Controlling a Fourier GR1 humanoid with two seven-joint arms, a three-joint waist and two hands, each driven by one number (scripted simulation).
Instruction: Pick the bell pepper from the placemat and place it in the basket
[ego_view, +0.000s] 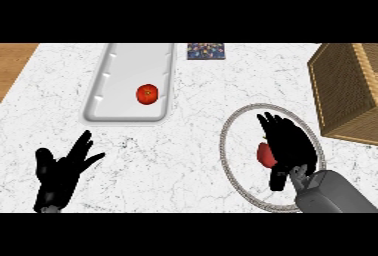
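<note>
Red bell pepper lies on the round grey-rimmed placemat, half hidden under the black right hand, its fingers outstretched, not curled round it. Likely light, stiff-skinned and slippery: pinch across its broad sides. Right of the fingertips stands the woven wicker basket. The black left hand rests open, well apart.

A white rectangular tray lies on the white marbled worktop. One round red tomato sits inside the tray, toward its near end. A small dark patterned box lies at the far edge, just beside the tray. A wooden surface borders the worktop at far left.
</note>
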